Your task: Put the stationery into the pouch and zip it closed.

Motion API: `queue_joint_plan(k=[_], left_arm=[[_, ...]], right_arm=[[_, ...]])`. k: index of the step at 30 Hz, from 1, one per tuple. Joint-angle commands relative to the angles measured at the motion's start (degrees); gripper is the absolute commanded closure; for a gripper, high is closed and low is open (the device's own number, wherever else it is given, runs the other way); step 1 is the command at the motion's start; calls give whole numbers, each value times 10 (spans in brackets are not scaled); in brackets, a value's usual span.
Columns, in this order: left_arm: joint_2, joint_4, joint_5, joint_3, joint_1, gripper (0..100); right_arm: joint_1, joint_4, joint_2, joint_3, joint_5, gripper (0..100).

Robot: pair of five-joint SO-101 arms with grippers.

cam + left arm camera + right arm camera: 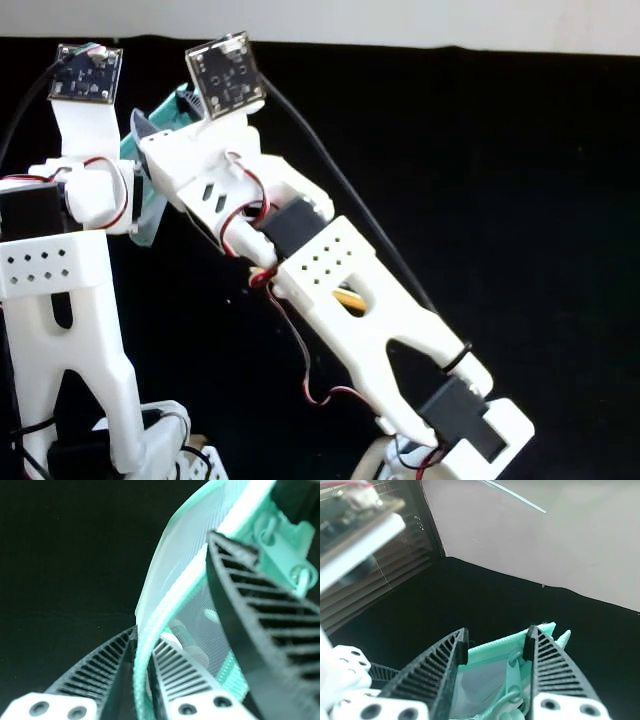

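Mint mesh pouch (170, 570) held aloft, far left. Left gripper (145, 640) pinches its rim. Right gripper (496, 636) sits jaws apart astride the zip pull (512, 672). White item (186, 636) inside; zipping looks unfinished.

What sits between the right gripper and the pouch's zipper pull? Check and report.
Nothing visible does. The zipper pull lies in the gap between the open fingers of the right gripper, on the pouch along its zipper edge. The left gripper is clamped on another part of the pouch's edge, not in that gap.
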Motion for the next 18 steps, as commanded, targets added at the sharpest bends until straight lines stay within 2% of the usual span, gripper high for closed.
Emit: queue_joint_plan(k=[1,6,18], left_arm=[[0,-4,1,3,-9,993],[0,-4,1,3,-9,993],[0,-4,1,3,-8,993]], right_arm=[[33,1,-25,-2,-1,795],[68,4,-75,-1,-1,795],[121,122,-155,-1,0,795]])
